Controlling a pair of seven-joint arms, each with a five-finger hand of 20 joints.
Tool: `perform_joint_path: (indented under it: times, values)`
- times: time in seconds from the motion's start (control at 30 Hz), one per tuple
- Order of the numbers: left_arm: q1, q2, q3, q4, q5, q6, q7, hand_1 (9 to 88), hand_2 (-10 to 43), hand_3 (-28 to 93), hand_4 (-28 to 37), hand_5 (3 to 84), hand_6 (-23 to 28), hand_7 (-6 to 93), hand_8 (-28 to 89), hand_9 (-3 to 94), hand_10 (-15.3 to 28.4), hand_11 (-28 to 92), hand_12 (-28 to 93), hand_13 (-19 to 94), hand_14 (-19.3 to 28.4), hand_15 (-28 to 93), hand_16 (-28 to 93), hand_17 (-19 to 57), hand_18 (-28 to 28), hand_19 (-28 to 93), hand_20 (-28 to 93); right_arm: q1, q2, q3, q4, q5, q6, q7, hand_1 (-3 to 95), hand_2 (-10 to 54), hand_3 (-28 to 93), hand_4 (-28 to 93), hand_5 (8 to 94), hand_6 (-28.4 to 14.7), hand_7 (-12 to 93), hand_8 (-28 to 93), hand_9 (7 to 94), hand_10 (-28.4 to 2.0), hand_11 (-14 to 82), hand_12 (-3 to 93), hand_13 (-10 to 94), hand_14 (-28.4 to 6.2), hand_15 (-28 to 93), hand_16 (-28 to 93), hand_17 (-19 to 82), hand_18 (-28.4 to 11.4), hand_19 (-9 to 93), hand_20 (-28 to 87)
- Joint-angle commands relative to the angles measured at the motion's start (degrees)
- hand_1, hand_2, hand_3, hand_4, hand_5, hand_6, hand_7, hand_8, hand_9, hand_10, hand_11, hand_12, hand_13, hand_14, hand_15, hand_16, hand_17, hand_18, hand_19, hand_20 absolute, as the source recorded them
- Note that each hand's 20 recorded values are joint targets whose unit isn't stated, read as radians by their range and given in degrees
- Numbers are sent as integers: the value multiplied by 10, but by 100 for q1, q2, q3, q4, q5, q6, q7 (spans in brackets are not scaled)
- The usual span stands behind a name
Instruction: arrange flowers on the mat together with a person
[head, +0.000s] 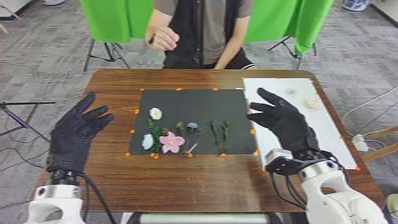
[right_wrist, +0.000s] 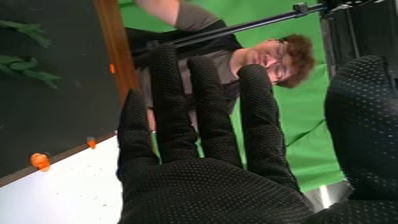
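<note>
In the head view my left hand is open over the table left of the dark mat. My right hand is open at the mat's right edge, above the white sheet; in the right wrist view the right hand has straight fingers and holds nothing. On the mat lie a pink flower, a white flower, a pale blue flower, a small blue-grey flower and green stems. Leafy stems on the mat show in the right wrist view.
A white sheet covers the table's right side, with small pale items near its far end. Orange markers line the mat. A person sits beyond the far edge, one hand raised off the table.
</note>
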Motion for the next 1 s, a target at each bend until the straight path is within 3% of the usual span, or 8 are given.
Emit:
perform_joint_path:
  times: [0.03,0.2,0.43,0.63,0.7,1.0]
  values:
    - [6,-18,23,16,9,-31,-59,210,67,768,-283,373,81,58,-66,386,194,235,118,298,264,519,-68,-41,252,561,274,198,452,63,-69,-1290,771,350,270,-15,736,-281,430,29,176,-151,509,-136,192,162,422,-141,432,165,52,-173,384,228]
    - [-36,-19,26,25,24,-52,-85,209,67,769,-283,373,81,59,-67,386,194,236,117,297,265,520,-69,-41,251,560,275,473,1112,177,-102,-2590,1738,1198,283,-14,731,-273,438,19,169,-146,545,-138,266,161,480,-137,553,127,84,-184,505,257]
    - [-2,34,36,-1,0,7,-29,211,67,769,-283,373,81,59,-67,386,195,237,116,297,265,520,-69,-41,251,560,277,1410,2027,-336,424,-4978,2156,3262,303,-17,713,-262,440,13,155,-139,588,-154,288,160,549,-133,601,114,143,-195,585,254]
    - [-33,76,66,-7,-9,23,5,212,67,770,-283,373,82,60,-67,386,195,237,116,297,264,521,-69,-41,251,559,278,2477,2605,-1298,1467,-6734,1759,4063,309,-20,708,-255,437,10,148,-134,609,-157,296,160,577,-130,607,109,159,-200,614,232]
    - [-51,92,86,-7,-12,23,21,212,67,770,-283,373,81,61,-67,385,195,237,116,297,265,522,-69,-41,251,559,278,2900,2771,-1699,1815,-6862,1752,4315,312,-21,709,-255,438,11,149,-134,614,-153,301,162,582,-125,610,111,160,-198,612,226]
    - [-54,86,58,-23,-30,-3,31,214,67,770,-282,373,82,60,-67,385,196,236,116,296,265,521,-71,-42,251,558,279,4318,3068,-2879,2977,-6846,528,4772,314,-24,706,-253,421,9,144,-134,626,-154,308,161,607,-123,608,115,171,-200,627,206]
